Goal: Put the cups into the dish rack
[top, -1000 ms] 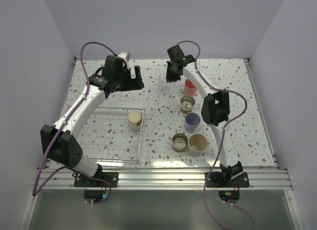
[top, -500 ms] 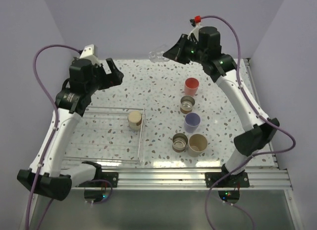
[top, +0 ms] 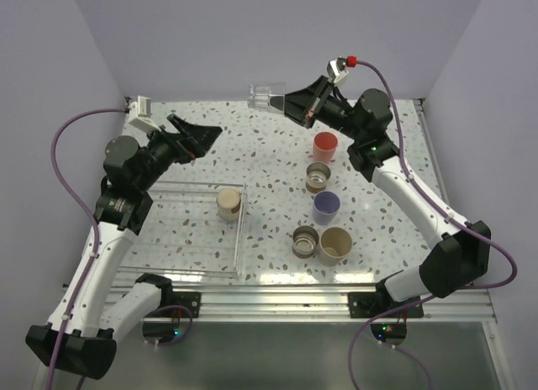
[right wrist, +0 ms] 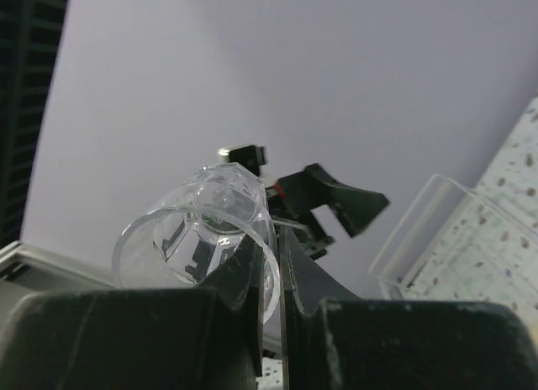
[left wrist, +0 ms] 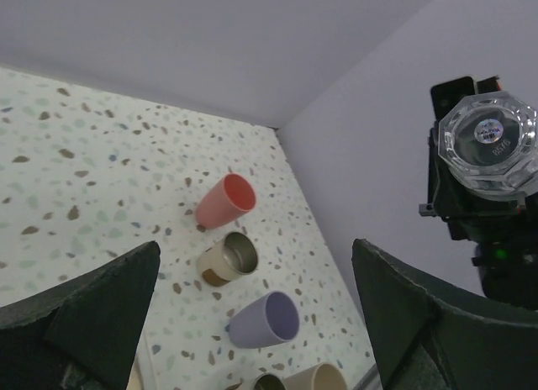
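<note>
Right hand [top: 290,102] grips clear tumbler [top: 265,96] aloft; left hand [top: 206,138] open, empty; below it, cream cup [top: 229,202] in dish rack [top: 244,230]; five cups [top: 325,207] wait.

Bright, even overhead light; faint soft shadows; glare on table [top: 282,278] near edge; wrist foregrounds blurred.

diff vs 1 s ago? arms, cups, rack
The right gripper, shut on the clear cup, lifted it from table level into the air, lying sideways. The left gripper drew back leftward, open and empty. The tan cup in the dish rack and the row of five cups on the table stayed put.
</note>
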Available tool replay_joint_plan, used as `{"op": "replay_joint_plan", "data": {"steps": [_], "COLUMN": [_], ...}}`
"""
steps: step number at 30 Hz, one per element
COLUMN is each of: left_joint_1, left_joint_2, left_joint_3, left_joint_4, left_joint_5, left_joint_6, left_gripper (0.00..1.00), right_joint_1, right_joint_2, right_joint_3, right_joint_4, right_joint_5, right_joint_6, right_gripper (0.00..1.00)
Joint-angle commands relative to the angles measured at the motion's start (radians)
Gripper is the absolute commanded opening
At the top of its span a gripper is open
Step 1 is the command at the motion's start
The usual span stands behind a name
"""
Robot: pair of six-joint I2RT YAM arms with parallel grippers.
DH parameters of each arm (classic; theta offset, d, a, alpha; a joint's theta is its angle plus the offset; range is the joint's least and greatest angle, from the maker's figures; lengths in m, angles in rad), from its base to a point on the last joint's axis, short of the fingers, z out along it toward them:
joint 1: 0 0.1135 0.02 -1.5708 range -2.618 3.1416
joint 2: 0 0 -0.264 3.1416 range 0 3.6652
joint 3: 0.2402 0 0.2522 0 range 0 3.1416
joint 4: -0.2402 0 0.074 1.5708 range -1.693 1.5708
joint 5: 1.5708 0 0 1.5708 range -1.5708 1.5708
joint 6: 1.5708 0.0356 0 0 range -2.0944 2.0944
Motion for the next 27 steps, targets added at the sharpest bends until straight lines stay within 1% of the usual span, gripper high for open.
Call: {"op": "replay_joint_plan", "data": {"steps": [1,2,3,4,6,8,12,14,17,20,27], "left_joint_1": [0.003,0.003,0.003,0.001,0.003,0.003,0.003,0.001,-0.004,-0.008,-0.013], "left_joint_2": [0.025,0.021,0.012,-0.007,-0.012,0.014,0.064,0.093,0.125,0.143,0.177], "left_joint_3": [-0.031,-0.054,-0.106,-0.126,-0.151,-0.148,-0.126,-0.107,-0.076,-0.074,-0.059], "left_joint_4": [0.362,0.423,0.546,0.594,0.71,0.81,0.953,0.975,0.984,1.007,1.065], "left_joint_5": [0.234,0.242,0.227,0.217,0.22,0.239,0.289,0.308,0.338,0.345,0.358], "left_joint_6": [-0.204,-0.238,-0.269,-0.31,-0.335,-0.369,-0.45,-0.47,-0.464,-0.461,-0.482], "left_gripper": [0.99,0.99,0.99,1.0,1.0,1.0,1.0,1.0,1.0,1.0,1.0], "right_joint_1": [0.002,0.004,0.005,0.007,0.021,0.037,0.05,0.056,0.082,0.123,0.177], "right_joint_2": [-0.004,0.001,0.007,0.01,0.013,0.013,0.016,0.022,0.036,0.053,0.091], "right_joint_3": [0.016,0.023,0.035,0.039,0.049,0.049,0.036,0.035,0.062,0.125,0.148], "right_joint_4": [0.345,0.356,0.365,0.362,0.339,0.327,0.276,0.27,0.21,0.131,0.129], "right_joint_5": [-0.027,-0.029,-0.027,-0.027,-0.027,-0.03,-0.033,-0.035,-0.046,-0.049,-0.035], "right_joint_6": [0.238,0.25,0.259,0.264,0.259,0.246,0.227,0.227,0.175,0.115,0.103], "right_gripper": [0.0,0.0,0.0,0.0,0.0,0.0,0.0,0.0,0.0,0.0,0.0]}}
